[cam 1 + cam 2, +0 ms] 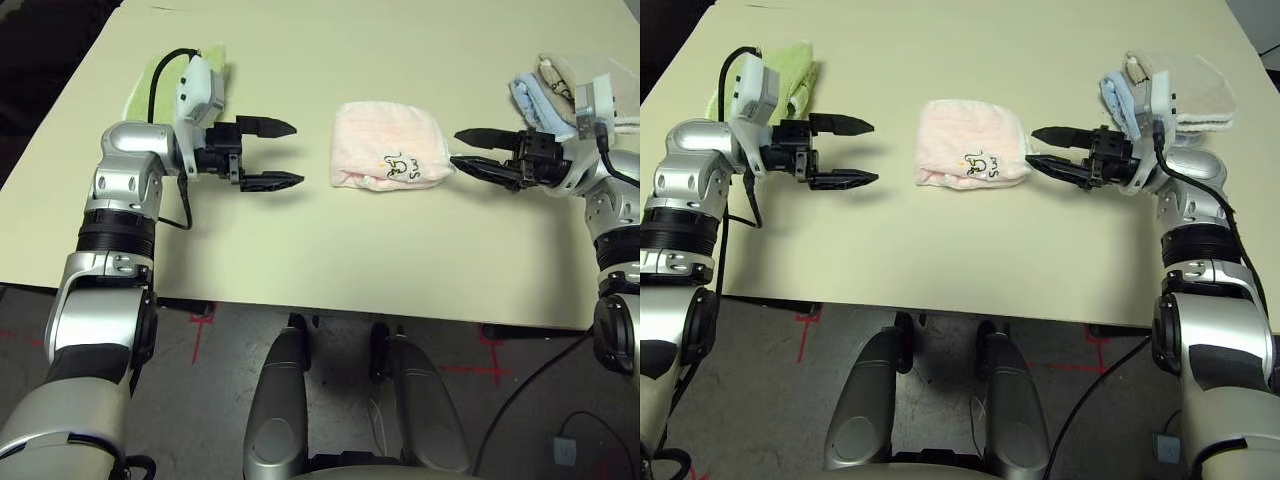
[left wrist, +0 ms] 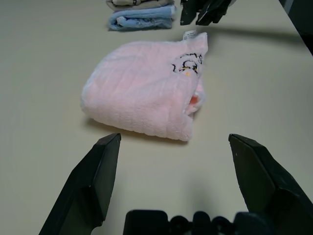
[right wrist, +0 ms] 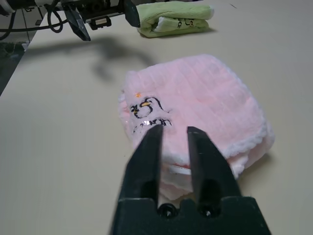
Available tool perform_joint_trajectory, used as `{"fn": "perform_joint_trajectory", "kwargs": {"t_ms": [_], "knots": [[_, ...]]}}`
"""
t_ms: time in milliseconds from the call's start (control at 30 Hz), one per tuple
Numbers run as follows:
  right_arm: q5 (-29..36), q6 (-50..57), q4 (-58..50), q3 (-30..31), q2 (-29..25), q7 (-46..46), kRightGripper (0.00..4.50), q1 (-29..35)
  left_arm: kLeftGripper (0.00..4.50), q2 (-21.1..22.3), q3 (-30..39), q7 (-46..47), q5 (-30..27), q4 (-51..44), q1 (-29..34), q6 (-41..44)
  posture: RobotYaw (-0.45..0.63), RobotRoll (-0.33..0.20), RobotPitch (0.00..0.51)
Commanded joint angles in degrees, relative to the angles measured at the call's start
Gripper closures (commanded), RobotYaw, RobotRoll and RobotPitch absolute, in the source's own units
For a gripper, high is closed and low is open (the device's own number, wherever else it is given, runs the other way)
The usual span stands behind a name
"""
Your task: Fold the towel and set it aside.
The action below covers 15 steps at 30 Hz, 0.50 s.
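One pink towel: folded into a compact bundle, lying midway between the left and right edges of the tabletop, set back from its near edge; embroidered motif toward the near edge.
White tag: at the towel's side facing my right gripper.
Right gripper: at the towel's right side; fingers narrowly apart, tips at the cloth. Whether any layer is pinched, I cannot tell.
Left gripper: spread wide, empty, beside the towel's left side, apart from it.
Step in hand: squaring the bundle and readying it to be moved, in my judgement.
Handling: I should take all layers low at the right side, close gently, and bring the left in level before any lift. Catching only the top layer could unfold it.
Green towel: toward the left edge, behind my left gripper.
Blue towel, beige towel: toward the right edge, behind my right gripper.
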Motion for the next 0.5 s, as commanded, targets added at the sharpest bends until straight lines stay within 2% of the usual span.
{"fn": "perform_joint_trajectory", "kwargs": {"t_ms": [33, 233, 333, 500], "knots": [[-0.26, -0.20, -0.32, 0.20, 0.08, 0.48, 4.47, 0.29, 0.00, -1.07, -0.17, -0.61, 1.21, 3.23, -0.23, -4.50, 0.03, 0.000, 0.311], [0.15, 0.60, -2.67, 0.37, 0.75, 0.51, 4.47, 1.21, 0.00, -3.23, -0.35, -1.52, 1.61, 8.21, -1.80, -9.52, 0.02, 0.000, 0.312], [0.18, 0.82, -3.40, 0.35, 0.75, 0.55, 4.50, 1.54, 0.65, -3.72, -0.35, -2.84, 1.55, 10.03, -2.92, -9.52, 0.02, 0.000, 0.313], [0.27, 1.29, -4.04, 0.25, 0.53, 0.48, 4.50, 1.50, 2.56, -4.17, -0.07, -3.95, 1.42, 11.87, -4.99, -8.65, 0.02, 0.000, 0.314]]}}
